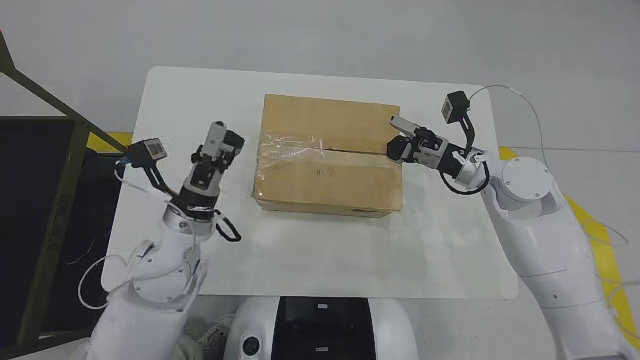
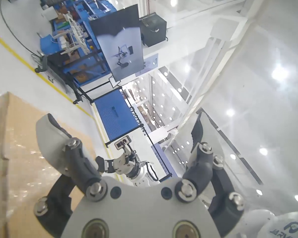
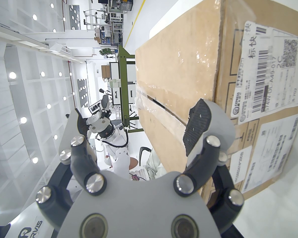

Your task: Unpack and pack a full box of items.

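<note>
We see the taped cardboard box (image 1: 330, 160) closed on the counter (image 1: 190, 90), contents hidden; left gripper (image 1: 224, 144) and right gripper (image 1: 398, 137) flank it, jaws released.

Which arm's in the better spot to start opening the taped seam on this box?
Probably right. The right claw is open at one end of the box, level with the taped seam. The left claw, also open, sits beside the other end, apart from the box.
</note>
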{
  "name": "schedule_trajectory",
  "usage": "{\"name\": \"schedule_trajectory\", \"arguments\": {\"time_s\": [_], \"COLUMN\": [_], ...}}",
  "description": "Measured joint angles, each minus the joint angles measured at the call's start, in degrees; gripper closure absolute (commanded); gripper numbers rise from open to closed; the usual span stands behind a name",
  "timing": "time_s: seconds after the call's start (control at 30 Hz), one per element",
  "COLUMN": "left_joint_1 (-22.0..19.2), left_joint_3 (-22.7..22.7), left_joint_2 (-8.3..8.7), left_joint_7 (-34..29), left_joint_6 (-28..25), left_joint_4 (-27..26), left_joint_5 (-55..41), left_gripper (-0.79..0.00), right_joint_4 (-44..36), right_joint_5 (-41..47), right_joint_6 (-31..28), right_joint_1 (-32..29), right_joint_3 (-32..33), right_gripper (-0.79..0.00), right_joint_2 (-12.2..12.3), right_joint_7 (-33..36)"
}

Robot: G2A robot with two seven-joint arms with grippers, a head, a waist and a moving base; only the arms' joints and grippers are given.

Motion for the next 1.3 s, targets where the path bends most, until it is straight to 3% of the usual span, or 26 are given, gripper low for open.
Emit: {"name": "schedule_trajectory", "arguments": {"time_s": [0.23,0.37,0.63,0.73,1.0,1.3], "left_joint_1": [0.9,0.0,-1.3,-1.7,-1.3,-3.4], "left_joint_3": [-4.1,-3.5,-1.2,-0.1,2.4,8.5], "left_joint_2": [0.23,0.25,-0.05,-0.12,-0.43,-0.88], "left_joint_7": [-3.8,-8.6,-12.3,-14.5,-17.0,-18.0], "left_joint_6": [4.7,7.9,14.3,15.5,10.6,12.8], "left_joint_4": [3.9,7.0,10.4,9.7,3.5,-0.2], "left_joint_5": [-3.4,-8.1,-15.0,-17.0,-18.5,-17.0], "left_gripper": [-0.785,-0.785,-0.785,-0.785,-0.785,-0.785], "right_joint_4": [0.0,0.0,0.0,0.0,0.0,0.0], "right_joint_5": [0.0,0.0,0.0,0.0,0.0,0.0], "right_joint_6": [0.0,0.0,0.0,0.0,0.0,0.0], "right_joint_1": [0.0,0.0,0.0,0.0,0.0,0.0], "right_joint_3": [0.0,0.0,0.0,0.0,0.0,0.0], "right_gripper": [-0.785,-0.785,-0.785,-0.785,-0.785,-0.785], "right_joint_2": [0.0,0.0,0.0,0.0,0.0,0.0], "right_joint_7": [0.0,0.0,0.0,0.0,0.0,0.0]}}
